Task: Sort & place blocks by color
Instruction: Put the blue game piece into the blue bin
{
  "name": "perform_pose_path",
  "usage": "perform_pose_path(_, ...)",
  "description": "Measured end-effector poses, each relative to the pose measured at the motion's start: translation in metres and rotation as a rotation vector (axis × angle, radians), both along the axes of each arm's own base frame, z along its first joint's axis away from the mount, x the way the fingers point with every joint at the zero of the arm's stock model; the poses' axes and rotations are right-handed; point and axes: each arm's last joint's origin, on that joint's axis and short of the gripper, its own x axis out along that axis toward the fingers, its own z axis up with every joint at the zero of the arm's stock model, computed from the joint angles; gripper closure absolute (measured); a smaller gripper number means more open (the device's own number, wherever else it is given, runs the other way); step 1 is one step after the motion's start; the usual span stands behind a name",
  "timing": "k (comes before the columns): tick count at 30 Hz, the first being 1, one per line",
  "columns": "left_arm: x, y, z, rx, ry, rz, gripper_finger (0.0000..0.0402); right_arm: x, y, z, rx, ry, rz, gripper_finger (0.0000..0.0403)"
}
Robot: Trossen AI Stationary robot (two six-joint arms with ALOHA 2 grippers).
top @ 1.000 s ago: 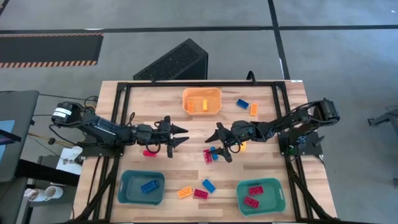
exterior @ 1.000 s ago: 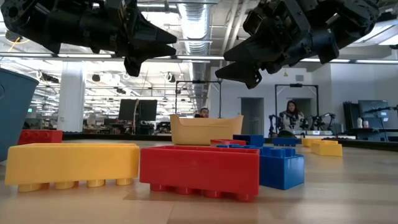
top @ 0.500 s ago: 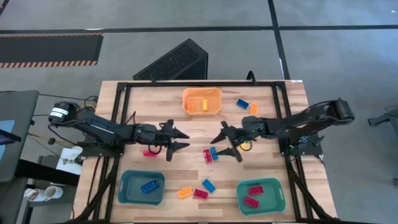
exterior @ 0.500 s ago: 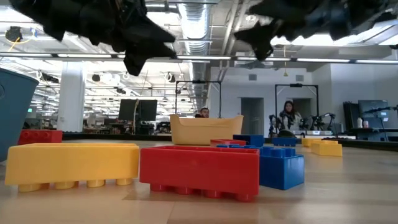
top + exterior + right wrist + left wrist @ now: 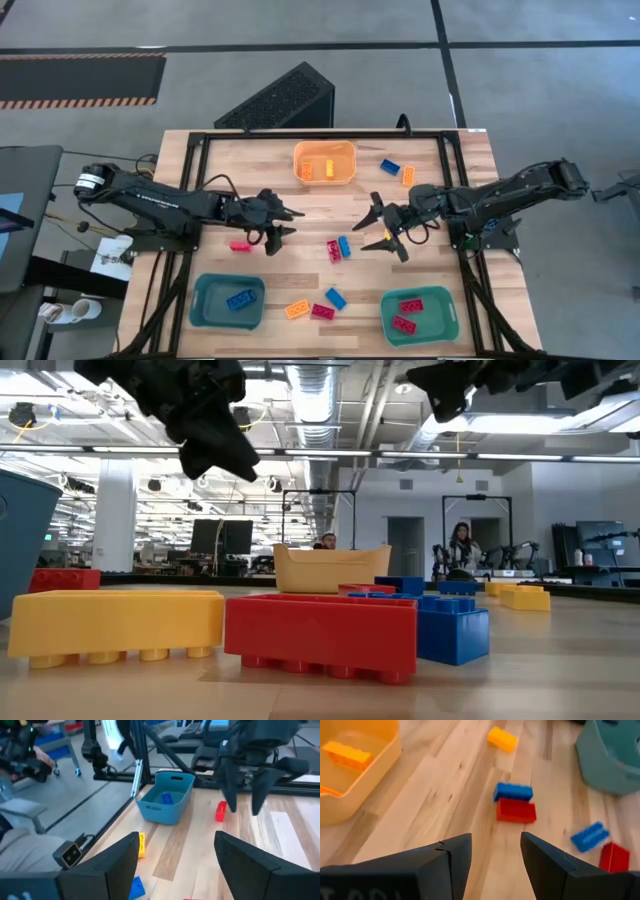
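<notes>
Left pincer (image 5: 283, 222): open, empty, above bench centre.
Right pincer (image 5: 383, 227): open, empty, opposite.
Blocks (image 5: 338, 247): red-blue pair mid-bench; others probably near front edge.
Handling: light, rigid, slick; grasp across long flat sides.

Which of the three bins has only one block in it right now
The teal bin at the table's front left: it holds a single blue block. The other teal bin holds two red blocks, and the orange bin holds one orange and one yellow.

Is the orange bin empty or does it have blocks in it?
Not empty. The orange bin holds yellow-orange blocks, seen from above and in the left wrist view.
</notes>
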Motion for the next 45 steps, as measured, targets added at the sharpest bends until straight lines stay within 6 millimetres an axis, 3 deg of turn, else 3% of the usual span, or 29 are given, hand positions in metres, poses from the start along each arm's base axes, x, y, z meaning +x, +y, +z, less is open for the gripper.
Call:
perform_pose_path(6, 0.018, -0.007, -0.004, -0.032, -0.102, -0.040, 0.0246, -0.007, 0.005, 0.007, -0.003, -0.032, 0.008, 0.0122)
perform_pose_path(13, 0.037, -0.022, -0.022, -0.088, -0.104, -0.139, 0.0246, -0.023, 0.013, 0.021, -0.001, -0.082, 0.013, 0.0122)
perform_pose_path(16, 0.046, -0.033, -0.020, -0.091, -0.100, -0.170, 0.0246, -0.027, 0.019, 0.024, -0.004, -0.092, 0.015, 0.0122)
perform_pose_path(23, 0.079, -0.068, -0.010, -0.039, -0.122, -0.282, 0.0246, -0.032, 0.028, 0.026, -0.014, -0.107, 0.002, 0.0122)
perform_pose_path(34, 0.136, -0.105, -0.041, -0.002, -0.021, -0.411, 0.0246, -0.036, 0.041, 0.027, 0.005, -0.111, 0.059, 0.0122)
perform_pose_path(38, 0.145, -0.115, -0.054, 0.024, 0.001, -0.471, 0.0246, -0.042, 0.045, 0.029, 0.005, -0.111, 0.091, 0.0122)
perform_pose_path(45, 0.145, -0.125, -0.066, 0.088, 0.024, -0.528, 0.0246, -0.074, 0.047, 0.050, 0.019, -0.220, 0.177, 0.0122)
